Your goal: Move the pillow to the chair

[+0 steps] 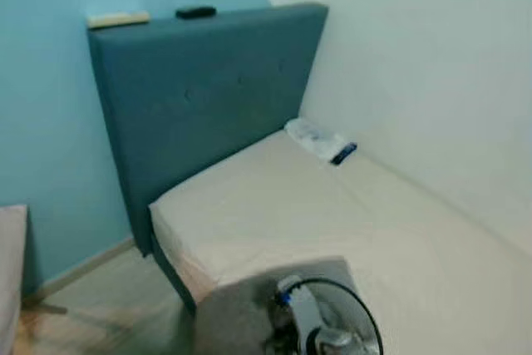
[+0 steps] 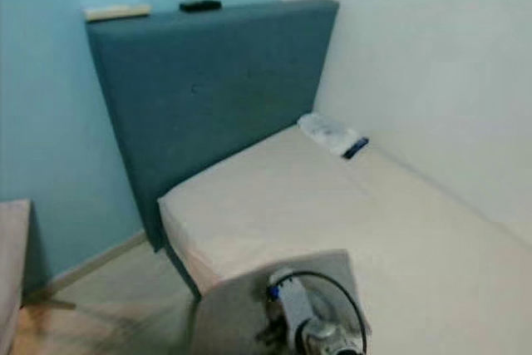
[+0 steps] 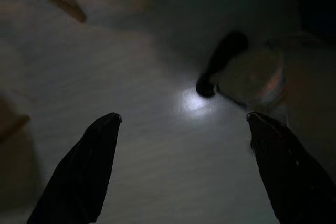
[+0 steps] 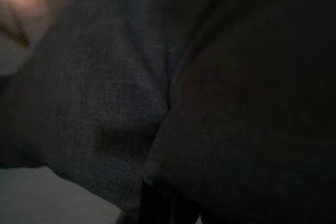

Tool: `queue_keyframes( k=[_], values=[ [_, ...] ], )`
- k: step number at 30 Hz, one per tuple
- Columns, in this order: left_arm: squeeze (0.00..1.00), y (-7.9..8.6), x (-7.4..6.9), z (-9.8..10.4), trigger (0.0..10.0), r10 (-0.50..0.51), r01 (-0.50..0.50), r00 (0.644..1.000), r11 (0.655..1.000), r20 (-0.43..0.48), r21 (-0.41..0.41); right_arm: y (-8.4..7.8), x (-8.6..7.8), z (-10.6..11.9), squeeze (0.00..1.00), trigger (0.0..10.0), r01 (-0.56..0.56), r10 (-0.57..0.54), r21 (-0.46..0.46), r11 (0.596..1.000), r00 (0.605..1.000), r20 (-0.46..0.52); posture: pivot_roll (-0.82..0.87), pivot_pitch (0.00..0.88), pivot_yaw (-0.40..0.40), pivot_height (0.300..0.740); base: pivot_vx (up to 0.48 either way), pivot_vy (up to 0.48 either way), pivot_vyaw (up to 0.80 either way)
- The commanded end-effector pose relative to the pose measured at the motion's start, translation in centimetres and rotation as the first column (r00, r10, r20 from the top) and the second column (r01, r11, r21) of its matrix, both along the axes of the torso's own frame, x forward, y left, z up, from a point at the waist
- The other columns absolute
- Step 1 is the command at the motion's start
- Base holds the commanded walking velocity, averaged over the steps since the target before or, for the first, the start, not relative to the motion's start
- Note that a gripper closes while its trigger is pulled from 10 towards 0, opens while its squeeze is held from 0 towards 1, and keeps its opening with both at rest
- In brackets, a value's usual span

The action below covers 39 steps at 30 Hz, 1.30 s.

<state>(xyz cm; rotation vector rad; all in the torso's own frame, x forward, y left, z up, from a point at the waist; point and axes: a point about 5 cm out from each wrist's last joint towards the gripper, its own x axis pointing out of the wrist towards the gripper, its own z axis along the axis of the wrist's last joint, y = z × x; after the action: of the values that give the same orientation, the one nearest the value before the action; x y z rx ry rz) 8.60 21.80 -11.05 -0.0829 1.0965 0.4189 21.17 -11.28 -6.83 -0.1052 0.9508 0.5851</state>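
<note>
The grey pillow [image 1: 245,309] hangs at the bottom of the head views, just over the near corner of the beige mattress [image 1: 332,214]. My right arm [image 1: 316,326], silver with a black cable loop, sits against it. In the right wrist view the pillow's grey fabric [image 4: 105,103] is folded tight against the camera, and my right gripper [image 4: 168,205] is shut on it. My left gripper [image 3: 184,116] hangs open over the dim floor with nothing between its fingers [image 3: 84,177]. A pale padded seat edge [image 1: 8,272] with a wooden leg shows at the far left.
The bed has a tall teal headboard [image 1: 199,97] with a beige flat object [image 1: 118,18] and a black remote [image 1: 195,12] on top. A clear plastic packet [image 1: 316,139] lies by the white wall. Floor [image 1: 108,297] runs between bed and seat.
</note>
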Motion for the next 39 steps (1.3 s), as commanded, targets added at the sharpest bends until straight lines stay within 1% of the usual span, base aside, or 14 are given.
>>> queue_keyframes(
  k=[1,6,11,22,30,37,39],
  values=[
    [0.0,-0.7,-0.7,-0.3,10.0,0.004,-0.004,1.0,1.0,-0.024,-0.022,0.3,-0.5,-0.2,0.0,10.0,-0.032,0.032,0.01,0.999,0.999,-0.023,0.16,0.017,-0.145,0.74,0.0,0.0,0.79],
    [0.0,-0.7,-0.6,-0.3,10.0,0.004,-0.004,1.0,1.0,-0.024,-0.023,0.1,-0.6,-0.3,0.0,10.0,-0.034,0.034,0.003,0.999,0.999,-0.024,0.16,0.019,-0.149,0.74,0.0,0.0,0.79],
    [0.0,-0.7,-0.5,-0.3,10.0,-0.019,0.018,0.999,1.0,-0.033,-0.013,0.1,-0.6,-0.3,0.0,10.0,-0.038,0.038,0.0,0.999,0.999,-0.023,0.16,0.022,-0.151,0.74,0.0,0.0,0.79],
    [0.0,-0.9,0.3,-0.1,10.0,-0.05,0.05,0.999,0.999,-0.012,0.002,0.3,-0.7,-0.4,0.0,10.0,-0.056,0.055,-0.008,0.998,0.998,-0.021,0.16,0.022,-0.15,0.74,0.0,0.0,0.79],
    [0.0,-0.9,0.2,-0.1,10.0,-0.078,0.078,0.997,0.997,-0.02,0.007,0.3,-1.0,-0.5,0.0,10.0,-0.072,0.072,-0.02,0.997,0.997,-0.021,0.16,0.027,-0.144,0.74,0.0,0.0,0.79],
    [0.0,-0.9,-0.1,-0.2,10.0,-0.08,0.08,0.996,0.997,-0.027,0.01,0.0,-1.6,-0.9,0.0,10.0,-0.096,0.094,-0.049,0.994,0.995,-0.032,0.17,0.03,-0.146,0.74,0.0,0.0,0.79],
    [0.0,-0.8,-0.1,-0.2,10.0,-0.079,0.079,0.996,0.997,-0.028,0.012,-0.1,-2.0,-1.1,0.0,10.0,-0.123,0.121,-0.07,0.99,0.992,-0.037,0.17,0.03,-0.146,0.74,0.0,0.0,0.79]
  ],
)
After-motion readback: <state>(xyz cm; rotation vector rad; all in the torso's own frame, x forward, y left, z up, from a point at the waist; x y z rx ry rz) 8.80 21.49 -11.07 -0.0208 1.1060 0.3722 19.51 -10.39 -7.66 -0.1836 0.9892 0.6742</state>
